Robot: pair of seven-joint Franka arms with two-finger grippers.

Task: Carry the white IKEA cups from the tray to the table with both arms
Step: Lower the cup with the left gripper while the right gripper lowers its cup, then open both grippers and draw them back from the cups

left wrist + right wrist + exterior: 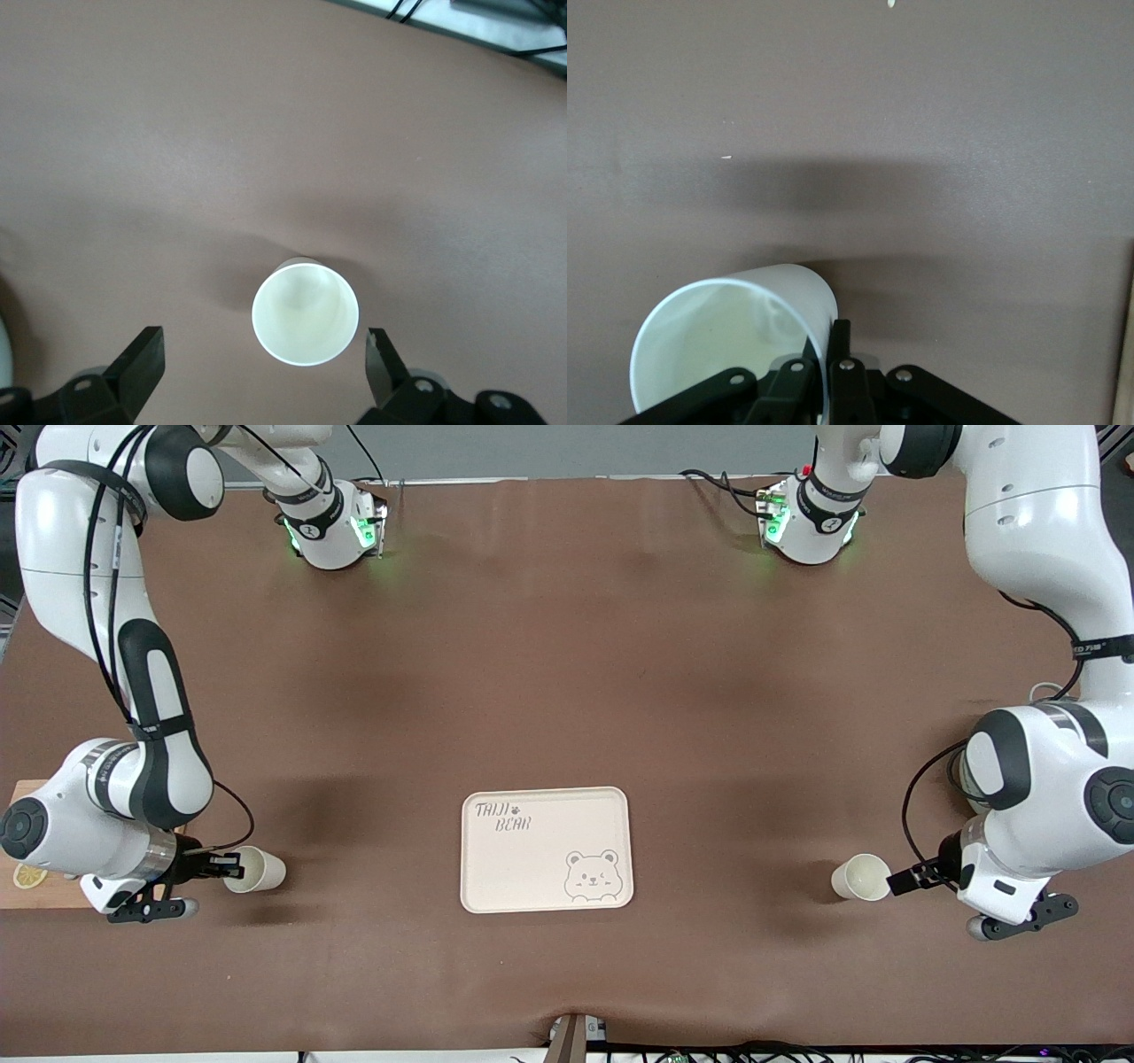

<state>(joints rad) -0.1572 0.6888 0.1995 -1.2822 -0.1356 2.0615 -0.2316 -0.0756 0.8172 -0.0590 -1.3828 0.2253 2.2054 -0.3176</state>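
At the lower left of the front frame the right gripper (220,864) pinches the rim of one cup (257,869); the right wrist view shows its fingers (838,354) pressed together on the wall of that cup (731,341), which looks to be low over or resting on the brown tabletop (567,691), though contact cannot be made out. Just at the frame's left edge lies a wooden board (22,890) with a lemon slice (29,876) on it, partly covered by the right arm. In the lower middle sits the tray (546,849), bare of cups, its bear face and grey lettering in plain sight. At the lower right the second cup (862,877) stands on the tabletop, and the left gripper (905,880) hangs just beside it; the left wrist view shows its fingers (142,359) spread wide on either side of this cup (306,316), touching nothing. By this showing the task is nearly done: both cups are off the tray and well apart from it, one released, the other only waiting to be let go. The tabletop is a plain matte brown sheet with faint creases; a grey floor and cables run along the top edge by the green-lit bases.
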